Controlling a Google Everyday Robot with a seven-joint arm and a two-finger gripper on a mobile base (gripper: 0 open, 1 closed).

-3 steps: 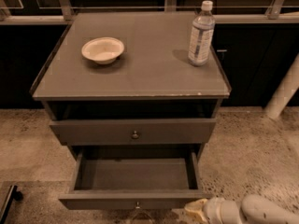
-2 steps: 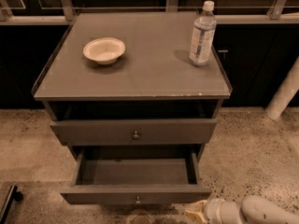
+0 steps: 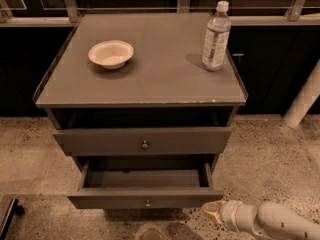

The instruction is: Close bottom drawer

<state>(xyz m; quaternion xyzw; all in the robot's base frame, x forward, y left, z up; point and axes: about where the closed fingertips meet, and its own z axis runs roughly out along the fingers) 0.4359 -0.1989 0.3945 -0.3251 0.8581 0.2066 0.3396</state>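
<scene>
While the gripper [image 3: 211, 210] hangs low at the right front corner of the bottom drawer [image 3: 120, 199], its fingers pressed together into one tan wedge, the drawer stands pulled out just left of the fingertips; whether they touch it cannot be told. Its front edge juts well past the upper drawer [image 3: 100, 141], above and left of the fingers. Speckled floor [image 3: 272, 156] lies open to their right. Higher up, on the cabinet top [image 3: 155, 81], a bowl [image 3: 111, 53] and a bottle [image 3: 216, 36] stand well apart.
</scene>
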